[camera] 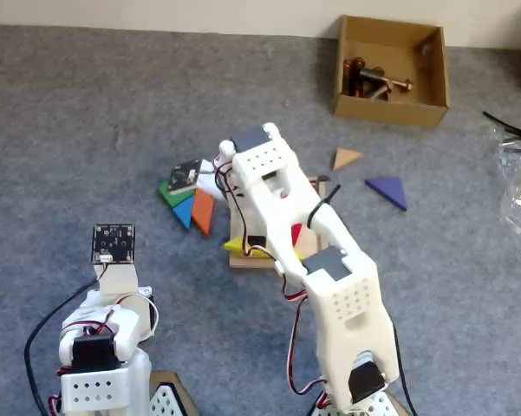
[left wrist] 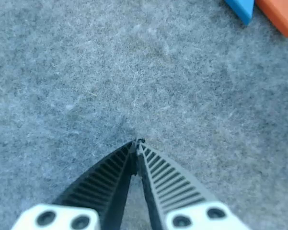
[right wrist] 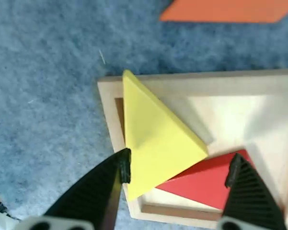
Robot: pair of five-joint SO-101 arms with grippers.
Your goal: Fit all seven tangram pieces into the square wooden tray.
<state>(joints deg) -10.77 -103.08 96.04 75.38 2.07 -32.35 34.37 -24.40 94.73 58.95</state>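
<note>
Tilted yellow triangle [right wrist: 153, 143] blocks one corner of the tray [right wrist: 107, 120].

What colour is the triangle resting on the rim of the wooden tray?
Yellow. The triangle shows best in the right wrist view.

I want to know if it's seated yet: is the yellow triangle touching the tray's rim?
Touching. The right wrist view shows the yellow triangle lying tilted across the rim of the tray, its point over the rim's corner.
</note>
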